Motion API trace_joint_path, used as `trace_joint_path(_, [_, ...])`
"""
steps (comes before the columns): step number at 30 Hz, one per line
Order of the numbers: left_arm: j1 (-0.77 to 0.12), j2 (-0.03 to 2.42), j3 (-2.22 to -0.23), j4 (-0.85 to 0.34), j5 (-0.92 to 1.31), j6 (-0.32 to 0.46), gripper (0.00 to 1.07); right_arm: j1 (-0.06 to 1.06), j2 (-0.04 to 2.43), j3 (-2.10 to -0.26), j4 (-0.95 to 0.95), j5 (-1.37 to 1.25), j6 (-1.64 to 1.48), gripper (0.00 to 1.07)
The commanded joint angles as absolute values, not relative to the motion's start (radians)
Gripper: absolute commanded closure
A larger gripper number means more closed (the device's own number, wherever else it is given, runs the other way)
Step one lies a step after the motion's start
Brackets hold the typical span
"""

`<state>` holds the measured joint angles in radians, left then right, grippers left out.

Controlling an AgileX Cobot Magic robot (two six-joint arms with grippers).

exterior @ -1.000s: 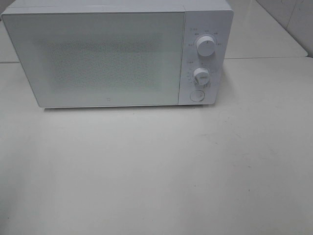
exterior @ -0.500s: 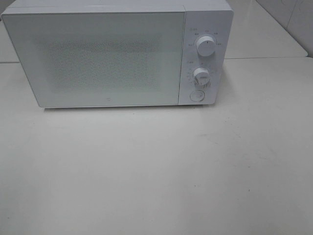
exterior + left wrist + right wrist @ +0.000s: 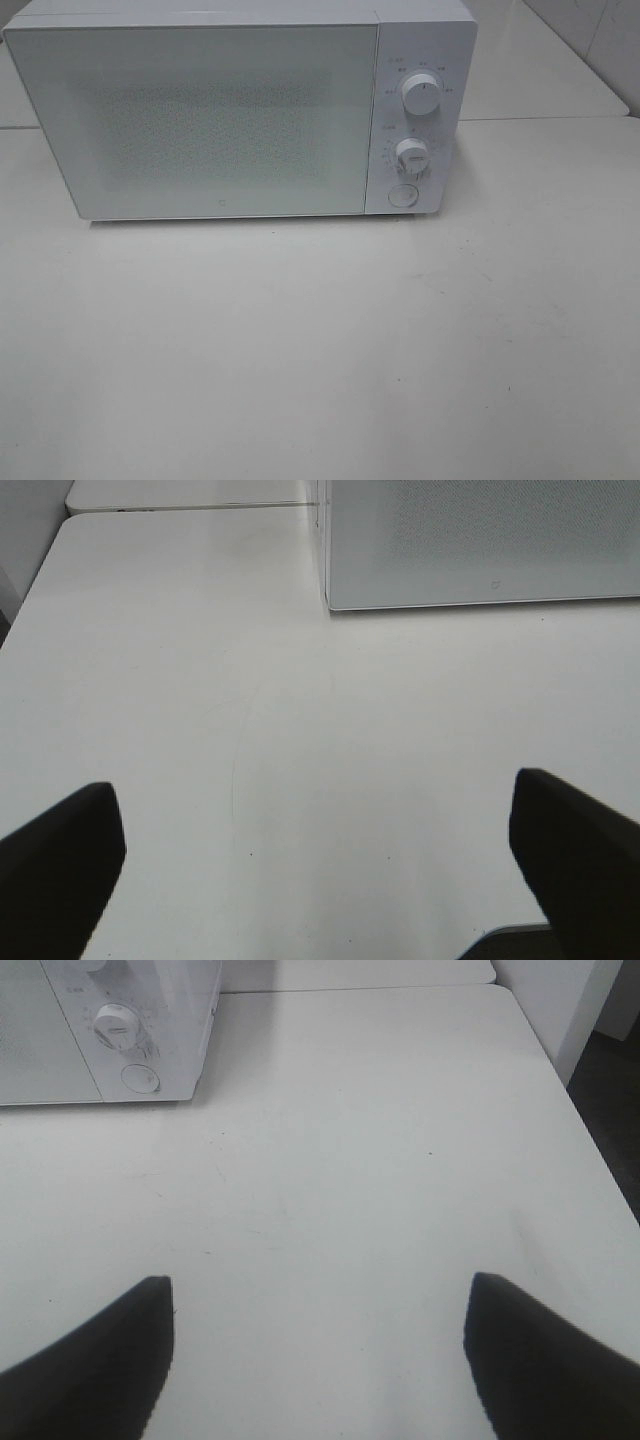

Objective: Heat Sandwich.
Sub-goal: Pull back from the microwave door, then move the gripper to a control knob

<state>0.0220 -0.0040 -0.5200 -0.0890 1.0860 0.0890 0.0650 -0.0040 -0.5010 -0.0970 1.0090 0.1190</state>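
A white microwave (image 3: 220, 110) stands at the back of the white table (image 3: 320, 350) with its door shut. Its two knobs (image 3: 419, 95) and a round button (image 3: 402, 196) are on its right panel. No sandwich shows in any view. Neither gripper shows in the exterior high view. In the left wrist view my left gripper (image 3: 320, 850) is open and empty over bare table, with the microwave's lower corner (image 3: 480, 540) ahead. In the right wrist view my right gripper (image 3: 320, 1350) is open and empty, with the microwave's control panel (image 3: 130, 1050) ahead.
A second white table top (image 3: 540, 70) adjoins behind and to the right. In the right wrist view the table's edge (image 3: 590, 1150) drops off to a dark floor beside a white wall.
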Motion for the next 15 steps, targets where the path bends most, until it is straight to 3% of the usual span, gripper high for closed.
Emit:
trace_joint_path(1, [0.018, -0.026, -0.517, -0.090, 1.076, 0.088, 0.09, 0.063, -0.028, -0.502, -0.095, 0.996, 0.128, 0.32])
trace_joint_path(15, [0.018, -0.021, -0.517, -0.090, 1.076, 0.088, 0.09, 0.063, -0.028, -0.502, -0.095, 0.996, 0.128, 0.32])
